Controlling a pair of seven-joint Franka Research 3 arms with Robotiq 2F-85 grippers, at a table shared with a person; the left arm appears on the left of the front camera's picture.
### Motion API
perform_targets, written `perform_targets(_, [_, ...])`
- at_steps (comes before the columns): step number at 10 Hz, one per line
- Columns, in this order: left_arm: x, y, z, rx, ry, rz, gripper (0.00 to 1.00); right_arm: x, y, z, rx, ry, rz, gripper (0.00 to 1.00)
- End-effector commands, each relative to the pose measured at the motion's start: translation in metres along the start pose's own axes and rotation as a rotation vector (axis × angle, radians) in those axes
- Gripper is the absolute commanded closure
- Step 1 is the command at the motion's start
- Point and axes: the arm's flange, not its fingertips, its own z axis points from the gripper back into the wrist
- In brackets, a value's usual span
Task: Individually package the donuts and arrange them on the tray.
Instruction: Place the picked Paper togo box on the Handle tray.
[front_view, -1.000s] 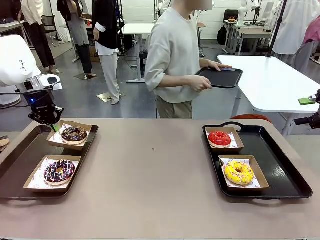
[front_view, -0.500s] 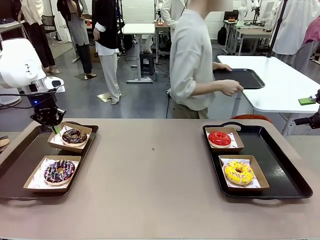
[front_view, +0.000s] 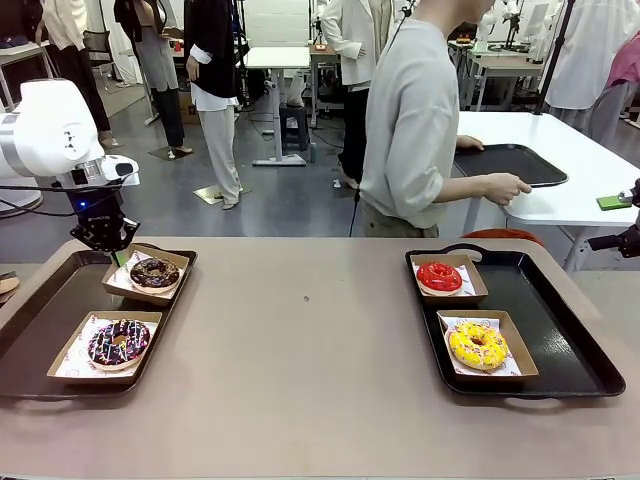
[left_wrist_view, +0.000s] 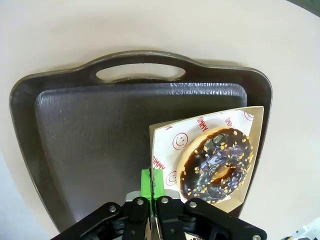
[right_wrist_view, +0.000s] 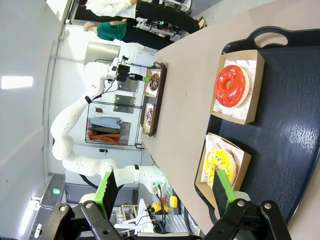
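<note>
Now our nut-flecked chocolate donut (left_wrist_view: 216, 165) sits in its paper box (front_view: 143, 277), tilted at the far end of the left tray (front_view: 40, 320); our left claw (left_wrist_view: 152, 183) pinches that box's corner. Placing is the step; next we lower it flat, then release. Our right claw (right_wrist_view: 165, 189) hangs wide over the right tray (right_wrist_view: 295, 130)

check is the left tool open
No, the left tool is shut on the edge of the box holding the chocolate donut.
</note>
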Motion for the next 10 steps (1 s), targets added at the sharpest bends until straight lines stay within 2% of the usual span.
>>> perform_targets(1, [0.008,-0.003,0.001,0.02,0.006,0.017,0.99,-0.001,0.001,0.0,0.009,0.004,0.006,0.0])
perform_targets(3, [0.01,-0.003,-0.002,0.022,0.017,0.006,0.99,-0.001,0.001,0.0,0.009,0.004,0.006,0.0])
perform_targets(4, [0.009,-0.003,-0.003,0.025,0.015,0.003,0.43,-0.001,0.001,0.0,0.009,0.004,0.006,0.0])
perform_targets(5, [0.009,-0.002,-0.003,0.027,0.022,0.001,0.4,-0.001,0.001,0.0,0.009,0.004,0.006,0.0])
perform_targets(6, [0.01,-0.002,-0.006,0.027,0.028,-0.004,0.0,-0.001,0.001,0.0,0.009,0.004,0.006,0.0])
perform_targets(8, [0.01,-0.001,-0.009,0.025,0.039,-0.007,0.0,-0.001,0.001,0.0,0.009,0.004,0.006,0.0])
perform_targets(9, [0.009,-0.001,-0.006,0.025,0.036,-0.006,0.18,-0.001,0.001,0.0,0.009,0.004,0.006,0.0])
perform_targets(10, [0.006,0.0,-0.001,0.023,0.03,-0.011,0.09,-0.001,0.001,0.0,0.009,0.004,0.006,0.0])
